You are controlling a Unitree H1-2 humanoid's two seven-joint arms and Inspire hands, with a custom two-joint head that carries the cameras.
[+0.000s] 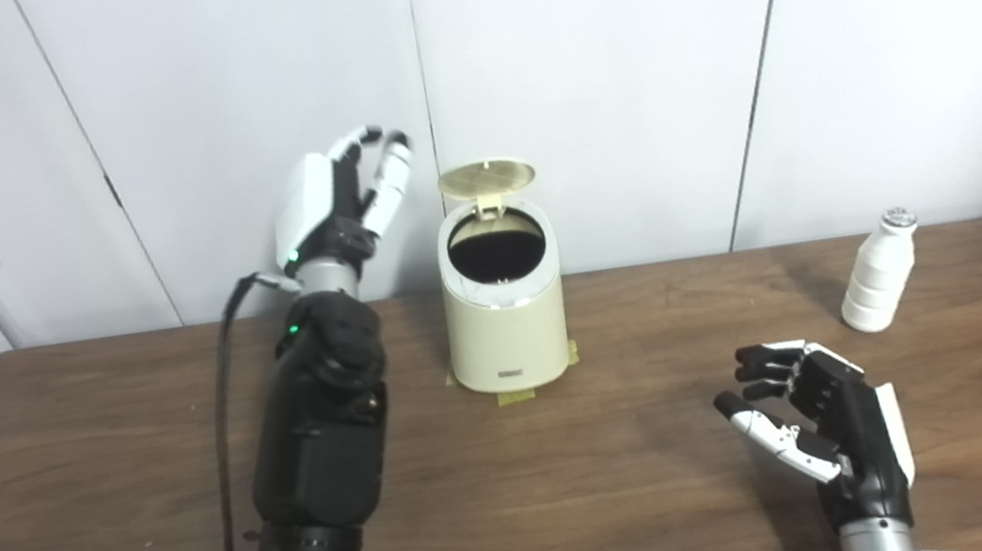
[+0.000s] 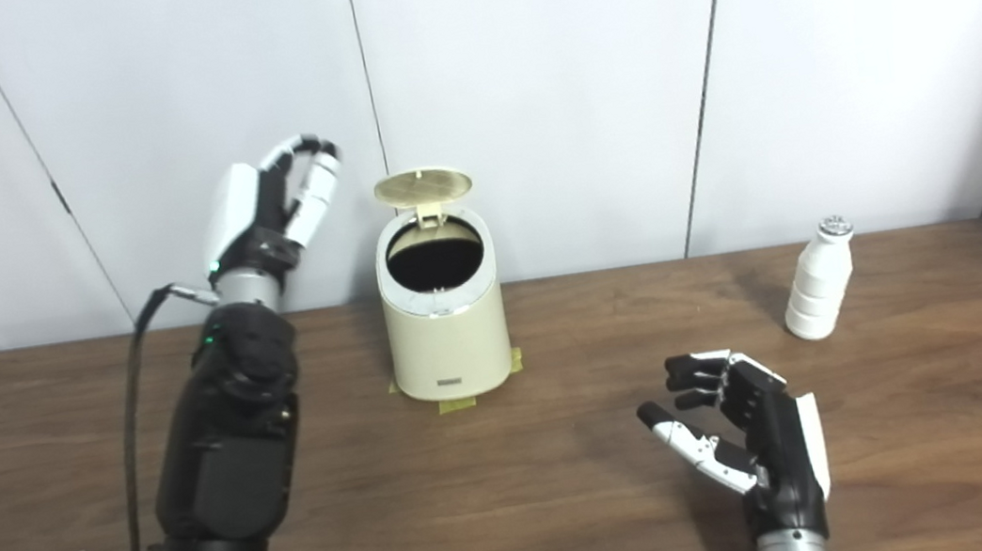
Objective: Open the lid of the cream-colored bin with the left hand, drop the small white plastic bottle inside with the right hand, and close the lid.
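The cream-colored bin (image 1: 507, 325) stands at the middle back of the table, its round lid (image 1: 487, 178) tipped up and its dark inside showing. My left hand (image 1: 339, 199) is raised to the left of the lid, apart from it, fingers curled loosely and holding nothing. The small white plastic bottle (image 1: 878, 271) stands upright at the back right. My right hand (image 1: 814, 424) hovers open over the table's front right, well short of the bottle, with nothing in it.
The brown wooden table (image 1: 576, 492) runs up to a white panelled wall (image 1: 614, 60). Yellow tape (image 1: 511, 394) shows under the bin's base. A black cable (image 1: 221, 425) hangs along my left arm.
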